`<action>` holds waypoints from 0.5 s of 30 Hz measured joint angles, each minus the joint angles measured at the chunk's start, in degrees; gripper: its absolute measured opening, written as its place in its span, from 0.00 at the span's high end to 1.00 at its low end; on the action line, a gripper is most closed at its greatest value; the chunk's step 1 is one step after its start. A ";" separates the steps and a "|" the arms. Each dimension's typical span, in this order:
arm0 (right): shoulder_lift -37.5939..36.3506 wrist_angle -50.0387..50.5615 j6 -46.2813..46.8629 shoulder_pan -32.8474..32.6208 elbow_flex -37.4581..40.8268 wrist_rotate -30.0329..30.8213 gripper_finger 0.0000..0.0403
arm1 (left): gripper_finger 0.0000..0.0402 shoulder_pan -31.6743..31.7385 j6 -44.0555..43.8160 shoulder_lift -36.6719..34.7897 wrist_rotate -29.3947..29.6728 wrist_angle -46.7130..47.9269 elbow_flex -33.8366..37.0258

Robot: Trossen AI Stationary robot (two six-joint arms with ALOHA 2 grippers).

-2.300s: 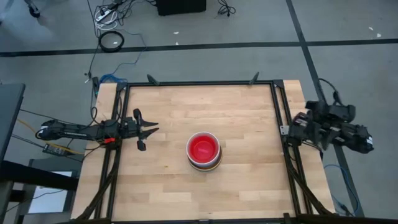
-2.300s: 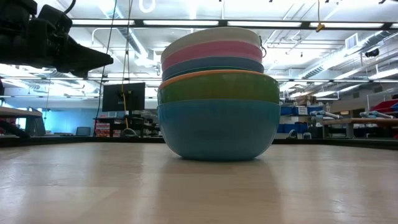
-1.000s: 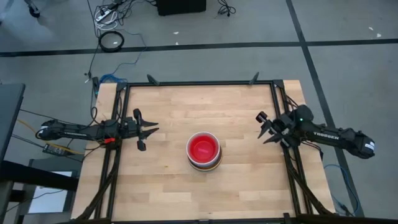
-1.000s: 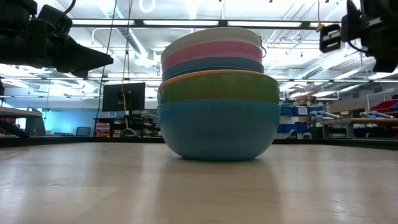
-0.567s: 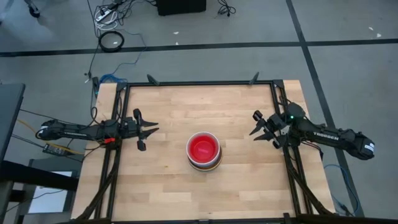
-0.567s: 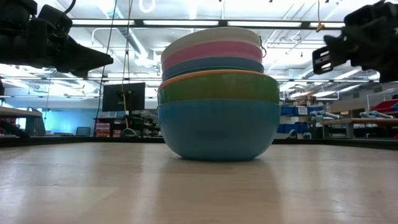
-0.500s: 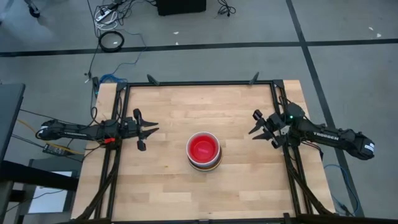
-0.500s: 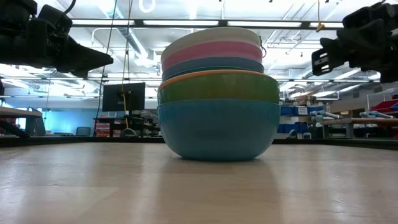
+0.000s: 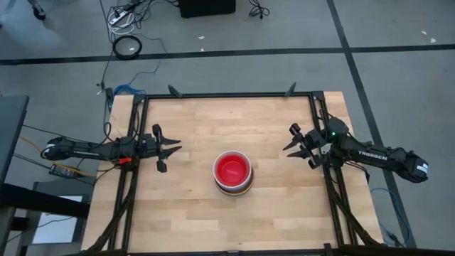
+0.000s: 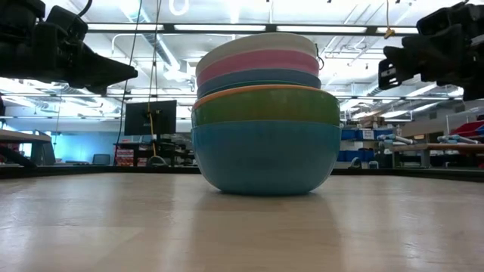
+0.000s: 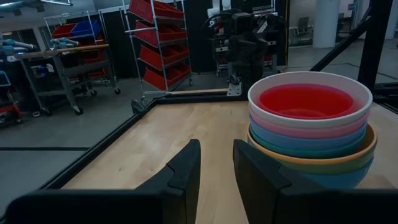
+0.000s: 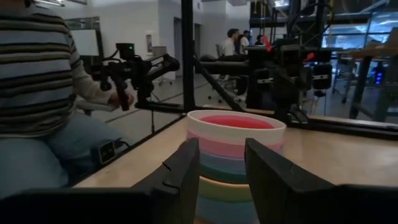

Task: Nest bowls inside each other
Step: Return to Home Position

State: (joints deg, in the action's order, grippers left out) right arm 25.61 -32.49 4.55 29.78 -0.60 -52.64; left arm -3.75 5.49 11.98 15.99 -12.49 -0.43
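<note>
The bowls [image 9: 233, 173] stand nested in one stack at the table's middle. The teal outer bowl [image 10: 265, 155] rests on the wood by its base. Green, orange, blue, pink and white rims rise above it, and the innermost bowl [image 11: 305, 99] shows red inside. My left gripper [image 9: 167, 149] hovers open above the table's left edge, pointing level at the stack [image 11: 311, 130], nothing between its fingers [image 11: 186, 168]. My right gripper [image 9: 295, 146] hovers open above the right edge, likewise facing the stack [image 12: 236, 143], its fingers [image 12: 186, 165] empty.
A black frame rail [image 9: 227, 94] runs around the wooden table top [image 9: 213, 213]. Bare wood lies on every side of the stack. A person in a striped top [image 12: 37, 93] sits beyond the table's front edge, holding a handle.
My right gripper has swung well toward the bowls and sunk a long way, tipping until it points level, then held still. Its fingers keep the same gap. The stack and my left arm have stayed put.
</note>
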 joint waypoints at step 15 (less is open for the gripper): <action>0.00 0.00 0.33 0.00 0.00 0.46 0.71 | 0.74 0.00 0.00 0.01 0.00 0.01 0.02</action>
State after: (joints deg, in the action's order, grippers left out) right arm 25.61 -32.49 4.89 29.78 -0.60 -52.18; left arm -3.75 5.49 11.99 15.99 -12.48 -0.41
